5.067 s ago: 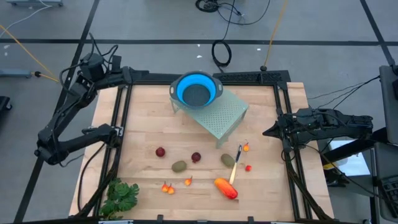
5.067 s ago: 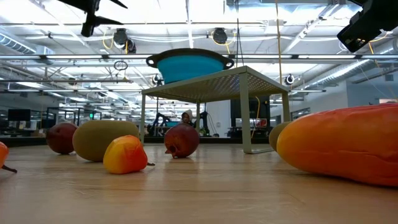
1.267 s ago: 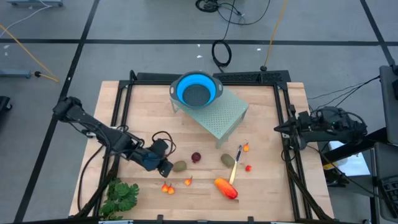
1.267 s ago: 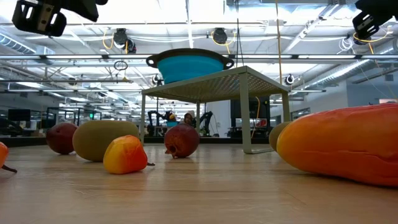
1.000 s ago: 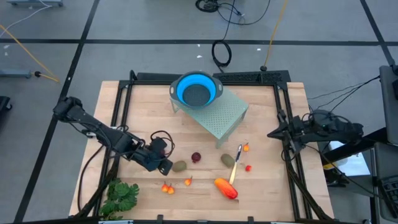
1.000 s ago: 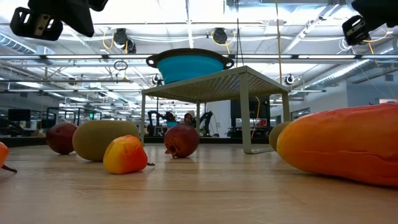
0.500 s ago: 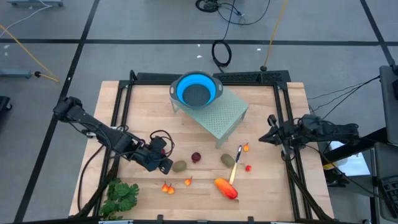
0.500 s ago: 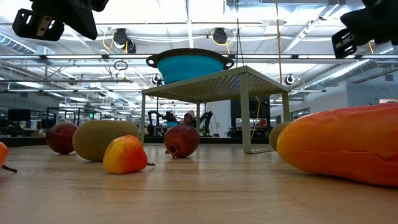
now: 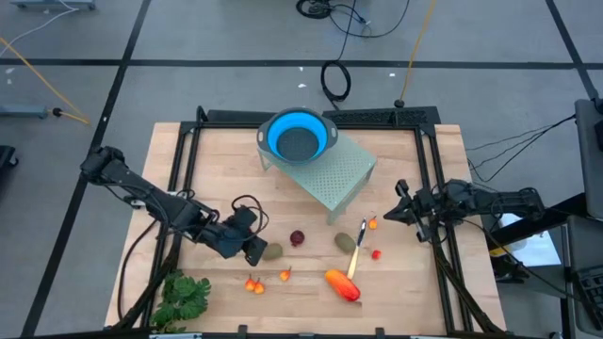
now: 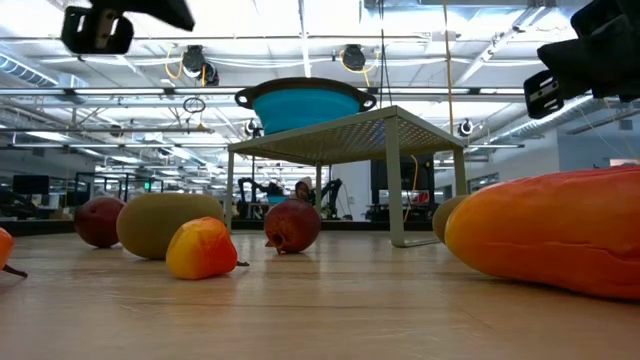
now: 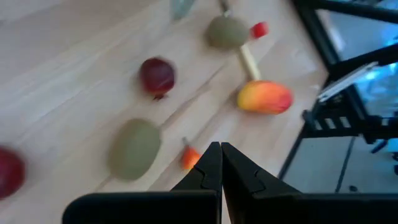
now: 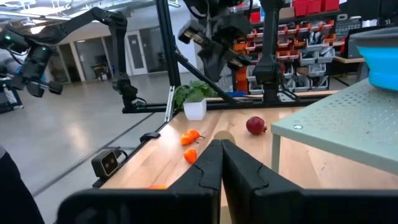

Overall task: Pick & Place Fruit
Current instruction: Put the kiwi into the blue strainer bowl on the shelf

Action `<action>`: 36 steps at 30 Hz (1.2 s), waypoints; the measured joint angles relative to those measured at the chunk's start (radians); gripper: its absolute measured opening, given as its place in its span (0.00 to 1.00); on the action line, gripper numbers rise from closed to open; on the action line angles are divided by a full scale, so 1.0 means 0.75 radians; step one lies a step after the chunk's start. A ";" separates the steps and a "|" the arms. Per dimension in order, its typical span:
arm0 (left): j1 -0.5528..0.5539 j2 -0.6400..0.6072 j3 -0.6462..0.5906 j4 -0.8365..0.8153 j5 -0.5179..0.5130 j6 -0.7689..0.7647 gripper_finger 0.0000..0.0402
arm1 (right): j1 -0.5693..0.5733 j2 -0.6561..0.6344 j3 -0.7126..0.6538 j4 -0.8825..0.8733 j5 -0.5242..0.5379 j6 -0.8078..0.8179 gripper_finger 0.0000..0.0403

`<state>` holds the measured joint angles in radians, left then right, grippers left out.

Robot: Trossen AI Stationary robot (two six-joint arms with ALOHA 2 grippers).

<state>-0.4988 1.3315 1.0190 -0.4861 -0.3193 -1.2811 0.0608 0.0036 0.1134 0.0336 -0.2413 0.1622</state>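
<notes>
The fruit lies on the wooden table (image 9: 226, 160). There are two dark red balls (image 9: 298, 238), two olive ovals (image 9: 272, 251) (image 9: 345, 242), a long orange-red piece (image 9: 343, 284) and tiny orange-red bits (image 9: 252, 282) (image 9: 377, 253). In the left wrist view one red ball (image 11: 6, 171) shows at the picture's edge. My left gripper (image 9: 254, 250) (image 11: 221, 148) hovers shut just left of the nearer olive oval (image 11: 134, 148), slanting down, and holds nothing. My right gripper (image 9: 391, 215) (image 12: 219, 144) is shut and empty, pointing level over the table's right edge.
A blue bowl (image 9: 298, 137) stands on a pale green perforated stand (image 9: 334, 179) at the table's far middle. A yellow-handled knife (image 9: 356, 252) lies among the fruit on the right. A leafy green bunch (image 9: 184, 297) lies at the near left corner. A black frame (image 9: 188, 169) borders the table.
My right gripper has sunk and come in over the table's right edge toward the fruit, staying shut. My left gripper has swung far in and down to above the left olive oval, now shut. No fruit has moved.
</notes>
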 joint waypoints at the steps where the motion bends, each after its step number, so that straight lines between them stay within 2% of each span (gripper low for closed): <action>1: 0.002 0.011 0.001 0.022 -0.001 0.013 0.00 | 0.000 0.000 -0.004 0.000 0.000 0.002 0.00; 6: 0.003 0.123 0.070 -0.026 0.035 0.040 0.00 | 0.000 0.000 -0.016 0.001 0.001 0.011 0.00; 13: 0.004 0.362 0.341 -0.380 0.123 0.076 0.00 | 0.000 0.001 -0.016 0.001 0.002 0.012 0.00; 18: 0.008 0.483 0.448 -0.444 0.210 0.133 0.00 | 0.000 0.001 -0.016 0.001 0.002 0.008 0.00; 29: 0.018 0.515 0.467 -0.437 0.260 0.134 0.02 | 0.000 0.001 -0.016 0.000 0.001 0.007 0.00; 36: 0.021 0.515 0.467 -0.433 0.278 0.133 0.10 | 0.000 0.001 -0.016 0.000 0.001 0.007 0.00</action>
<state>-0.4828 1.7176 1.3693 -0.8112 -0.1107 -1.1811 0.0608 0.0040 0.1017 0.0338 -0.2409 0.1675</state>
